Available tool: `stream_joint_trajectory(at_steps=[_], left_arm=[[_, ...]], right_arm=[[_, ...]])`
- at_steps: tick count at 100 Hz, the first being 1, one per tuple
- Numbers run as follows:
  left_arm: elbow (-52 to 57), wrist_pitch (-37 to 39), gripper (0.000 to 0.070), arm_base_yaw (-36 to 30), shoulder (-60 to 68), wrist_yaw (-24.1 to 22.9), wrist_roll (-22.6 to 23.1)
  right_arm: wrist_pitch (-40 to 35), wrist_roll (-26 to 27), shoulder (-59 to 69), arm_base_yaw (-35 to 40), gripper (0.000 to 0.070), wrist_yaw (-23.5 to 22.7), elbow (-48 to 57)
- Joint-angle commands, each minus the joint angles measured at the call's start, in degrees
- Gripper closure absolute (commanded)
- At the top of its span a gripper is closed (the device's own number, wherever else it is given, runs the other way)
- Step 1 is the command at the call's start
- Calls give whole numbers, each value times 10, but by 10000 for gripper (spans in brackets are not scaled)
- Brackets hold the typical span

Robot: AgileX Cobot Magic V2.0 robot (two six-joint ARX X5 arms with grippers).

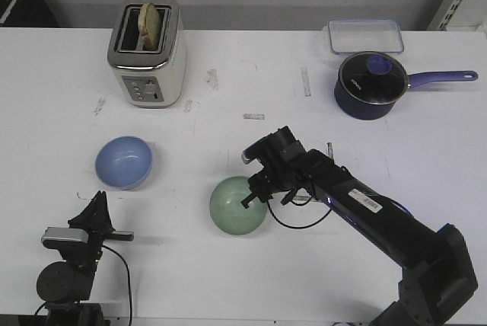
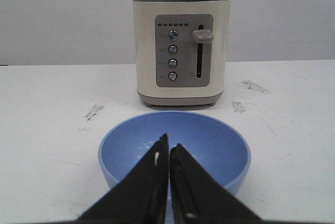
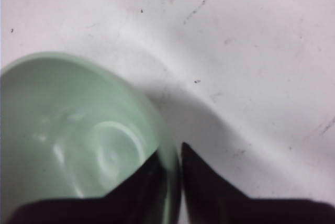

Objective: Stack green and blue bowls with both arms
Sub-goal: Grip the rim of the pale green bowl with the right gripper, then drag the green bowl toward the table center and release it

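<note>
The pale green bowl sits near the middle front of the table. My right gripper is shut on its right rim, one finger inside and one outside; the right wrist view shows the rim pinched between the jaws. The light blue bowl stands at the left, in front of the toaster. My left gripper is at the front left, short of the blue bowl, shut and empty; in the left wrist view its closed tips point at the blue bowl.
A cream toaster with a slice of toast stands at the back left, also in the left wrist view. A dark navy saucepan with glass lid and purple handle, and a clear plastic box, stand at the back right.
</note>
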Motion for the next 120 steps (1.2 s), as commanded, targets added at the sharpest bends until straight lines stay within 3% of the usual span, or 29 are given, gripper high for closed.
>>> stream_joint_trajectory(at_steps=[1,6,11,44,52,65,88,120], left_arm=[[-12,8,699,-1,-1,-2,-1],[-12,8,699,-1,-1,-2,-1],[-12,9,699,-1,-1,-2,-1],[-12,9,699,-1,-1,-2,-1],[-12,9,699,-1,-1,-2,-1],[-12,9,699,-1,-1,-2,-1],[-12,9,699,-1,-1,-2,-1],[-12,9,699,-1,-1,-3,-1]], right_arm=[[5,-4,11,5,372,-3,8],[5,-4,11,5,275,-3,8],[4,-4,10,5,239,-3,11],[-19,-5,-45,-24,246,-2,100],[-15,-4,-75,-41,339,0,114],[-15,-12,-131,-77,700,2,114],[-32,-22,-236,-161,700,86,74],[90,-22,-455,-218,700,161,-179]])
